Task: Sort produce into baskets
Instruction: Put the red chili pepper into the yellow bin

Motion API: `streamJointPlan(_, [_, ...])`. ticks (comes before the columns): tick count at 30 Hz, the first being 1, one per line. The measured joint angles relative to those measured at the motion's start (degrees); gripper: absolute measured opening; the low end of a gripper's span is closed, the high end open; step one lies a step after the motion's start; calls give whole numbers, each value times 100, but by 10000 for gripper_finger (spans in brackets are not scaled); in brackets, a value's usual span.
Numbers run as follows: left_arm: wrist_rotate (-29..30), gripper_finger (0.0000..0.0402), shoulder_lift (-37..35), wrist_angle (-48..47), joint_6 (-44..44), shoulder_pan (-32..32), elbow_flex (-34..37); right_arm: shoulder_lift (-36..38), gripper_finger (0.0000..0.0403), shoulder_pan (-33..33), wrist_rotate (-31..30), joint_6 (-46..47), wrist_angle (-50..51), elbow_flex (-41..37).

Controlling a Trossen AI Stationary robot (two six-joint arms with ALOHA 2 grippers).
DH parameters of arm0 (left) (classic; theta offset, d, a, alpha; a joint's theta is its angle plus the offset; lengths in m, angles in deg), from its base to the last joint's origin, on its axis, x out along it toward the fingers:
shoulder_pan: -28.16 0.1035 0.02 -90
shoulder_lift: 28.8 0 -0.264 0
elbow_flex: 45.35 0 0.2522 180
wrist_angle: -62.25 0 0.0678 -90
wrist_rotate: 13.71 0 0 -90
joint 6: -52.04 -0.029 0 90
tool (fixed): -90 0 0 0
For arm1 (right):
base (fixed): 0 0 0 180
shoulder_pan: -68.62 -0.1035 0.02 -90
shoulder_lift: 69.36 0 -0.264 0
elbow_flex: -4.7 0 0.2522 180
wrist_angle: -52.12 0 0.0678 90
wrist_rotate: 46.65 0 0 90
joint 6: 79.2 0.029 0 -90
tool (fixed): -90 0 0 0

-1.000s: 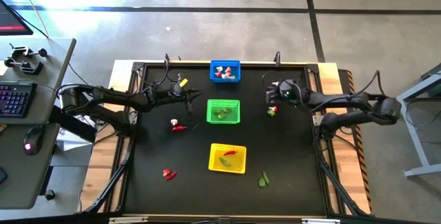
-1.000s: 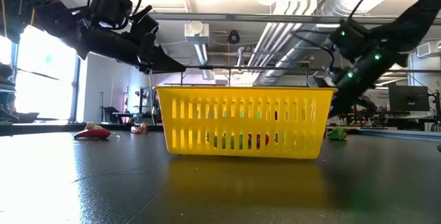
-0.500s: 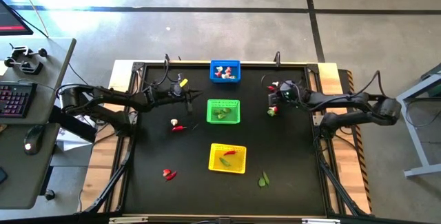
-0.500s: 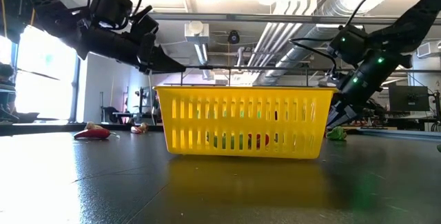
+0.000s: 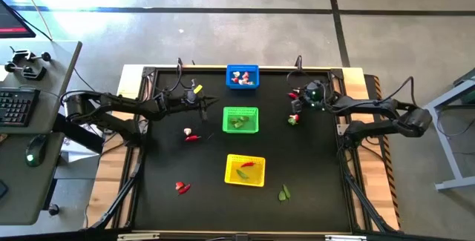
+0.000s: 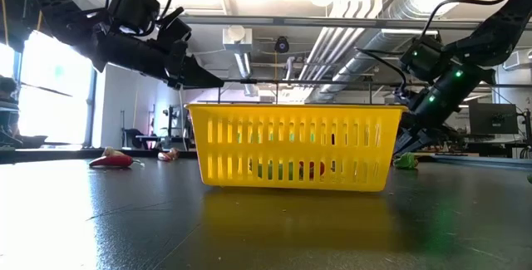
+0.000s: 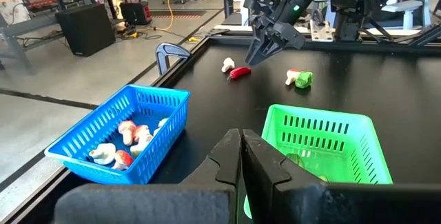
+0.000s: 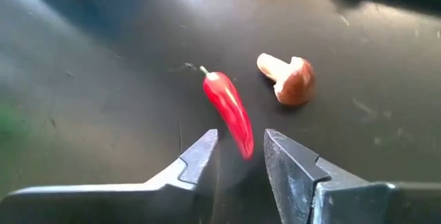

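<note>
Half-open right hand (image 8: 241, 156) over red chilli (image 8: 229, 109), mushroom (image 8: 290, 79) beside

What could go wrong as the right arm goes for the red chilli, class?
1. The right gripper is open around only the tip of the red chilli, so a close there may squeeze it out.
2. The mushroom piece lies close beside the chilli, apart from it, and could get nudged.
3. The yellow basket that already holds a chilli is far across the table, so a weak grip may drop it.

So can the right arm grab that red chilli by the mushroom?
Probably yes. The right gripper is open, with the red chilli lying just ahead of the gap. The mushroom lies apart from it, and nothing blocks the way.
</note>
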Motion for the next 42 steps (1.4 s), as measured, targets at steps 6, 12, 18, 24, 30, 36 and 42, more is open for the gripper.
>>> streamJointPlan(6, [0, 0, 0, 2, 16, 0, 0, -195, 104, 122, 129, -515, -385, 1])
streamJointPlan(12, [0, 0, 0, 6, 146, 0, 0, -737, 103, 277, 406, -959, -646, 2])
streamJointPlan(18, [0, 0, 0, 9, 149, 0, 0, -874, 95, 180, 281, -1183, -809, 9])
streamJointPlan(24, [0, 0, 0, 11, 149, 0, 0, -883, 18, 198, 442, -1439, -878, 15])
streamJointPlan(30, [0, 0, 0, 11, 151, 0, 0, -883, 17, 138, 978, -1350, -1106, 15])
streamJointPlan(36, [0, 0, 0, -2, 153, 0, 0, -817, 7, -470, 1232, -917, -1750, 51])
streamJointPlan(42, [22, 0, 0, -4, 153, 4, 0, -809, 5, -1699, 970, -775, -1829, 625])
